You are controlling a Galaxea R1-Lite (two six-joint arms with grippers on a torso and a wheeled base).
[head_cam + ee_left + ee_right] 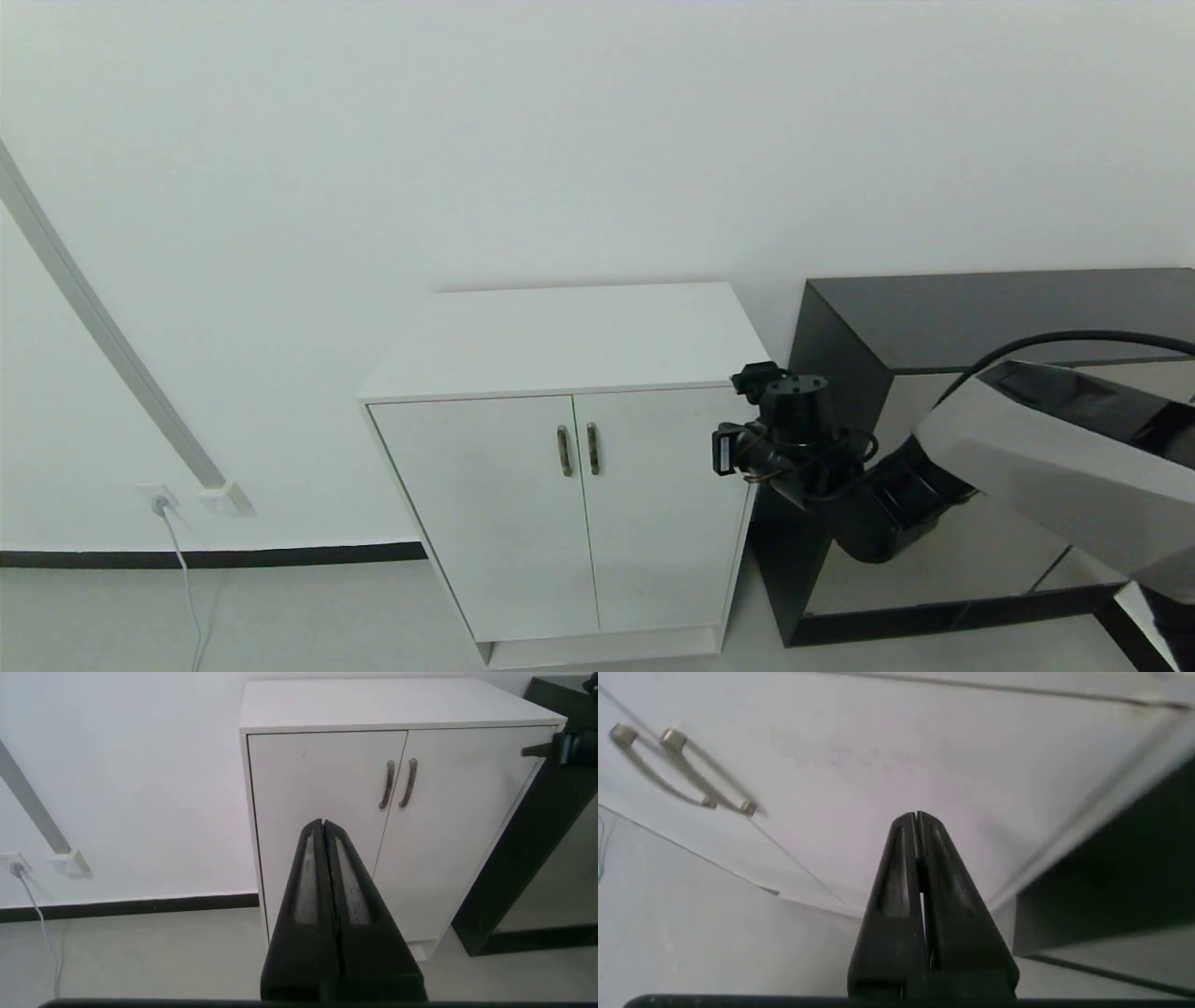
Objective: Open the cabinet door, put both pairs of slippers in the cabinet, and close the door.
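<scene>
— How does the right gripper (920, 821) stand?
— Fingers pressed together, nothing between them. It hangs close in front of the cabinet (560, 341), at the outer edge of the right door (663, 504). Whether it touches the panel, I cannot tell.
— And the left gripper (323, 827)?
— Pressed together too and empty, held farther back and aimed at the left door (495, 504).
— The cabinet itself?
— White, on the floor against the white wall, both doors shut. Two slim metal handles (564, 451) stand upright side by side where the doors meet.
— Anything next to it?
— A black cabinet (980, 313) just beside it on the right. A wall socket (161, 499) with a cable sits low on the wall, well off to the left.
</scene>
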